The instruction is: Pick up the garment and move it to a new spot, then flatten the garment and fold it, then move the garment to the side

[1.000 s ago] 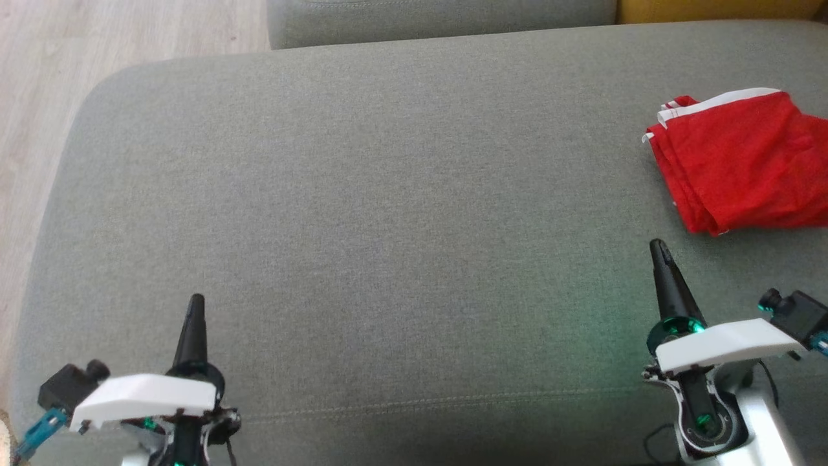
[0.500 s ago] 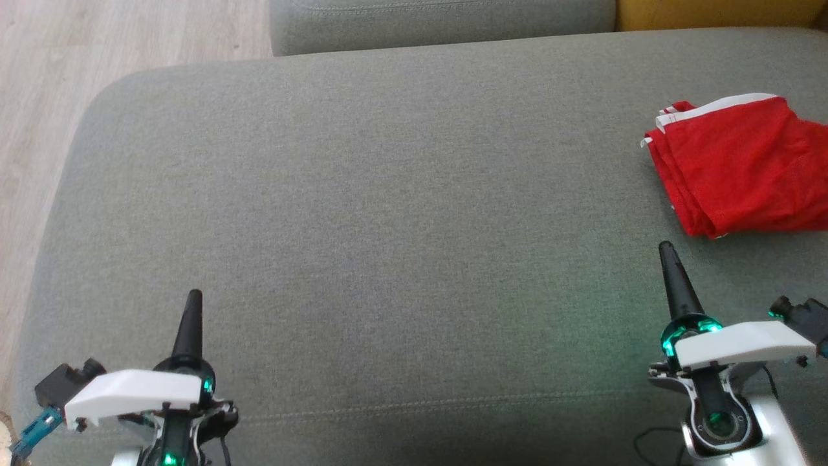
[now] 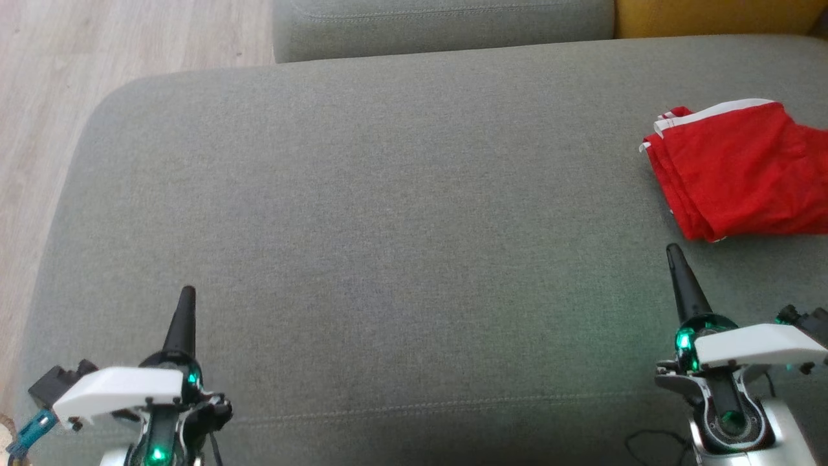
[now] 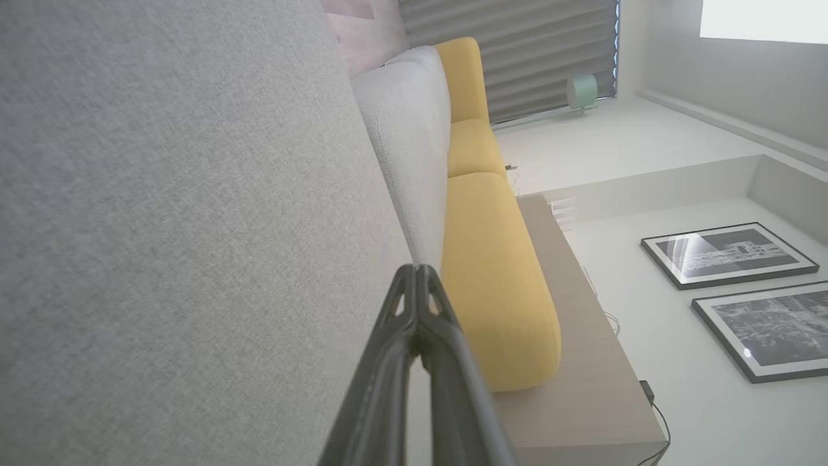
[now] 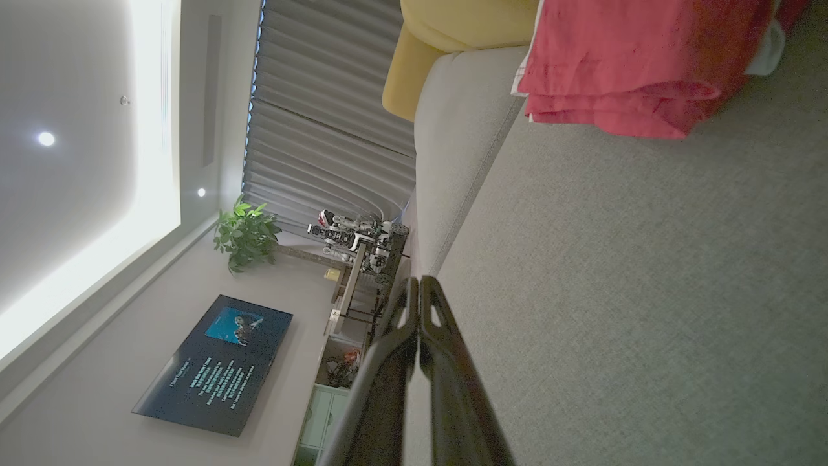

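A red garment [image 3: 737, 175] with white trim lies on a grey-green cushion [image 3: 388, 194] beside a yellow cushion [image 3: 711, 16].

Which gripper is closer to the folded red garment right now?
The right gripper: its shut tip lies just short of the red garment, not touching it. The left gripper sits far across the grey cushion.

Nothing here can be read for certain. The dark screen [image 5: 213, 366] on the wall [image 5: 129, 310], seen in the right wrist view, carries several lines of white lettering beneath a small blue picture [image 5: 234, 325], turned sideways in that view; the letters are too small and blurred to make out a single word.
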{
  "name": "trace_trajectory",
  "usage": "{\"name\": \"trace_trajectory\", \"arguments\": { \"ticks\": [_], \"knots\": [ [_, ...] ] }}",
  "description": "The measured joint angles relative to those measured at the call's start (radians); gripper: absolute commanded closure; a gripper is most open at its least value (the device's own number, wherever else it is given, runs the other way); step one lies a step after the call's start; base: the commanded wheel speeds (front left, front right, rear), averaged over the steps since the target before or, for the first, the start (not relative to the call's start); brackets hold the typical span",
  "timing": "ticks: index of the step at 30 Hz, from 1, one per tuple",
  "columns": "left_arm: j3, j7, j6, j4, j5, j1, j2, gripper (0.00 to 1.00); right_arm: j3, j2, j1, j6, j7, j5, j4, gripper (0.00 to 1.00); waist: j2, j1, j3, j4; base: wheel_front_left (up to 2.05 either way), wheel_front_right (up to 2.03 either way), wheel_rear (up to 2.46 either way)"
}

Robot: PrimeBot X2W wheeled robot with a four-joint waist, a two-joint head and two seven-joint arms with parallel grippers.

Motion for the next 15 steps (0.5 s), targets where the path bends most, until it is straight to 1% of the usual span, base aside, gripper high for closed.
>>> {"name": "trace_trajectory", "arguments": {
  "ticks": [15],
  "knots": [
    [0.029, 0.043, -0.018, 0.023, -0.137, -0.005, 0.0, 1.0, -0.026, 0.0, 0.021, 0.0, 0.038, 0.183, 0.008, 1.0, 0.0, 0.0, -0.015, 0.002, 0.0, 0.0, 0.0]
  ]
}}
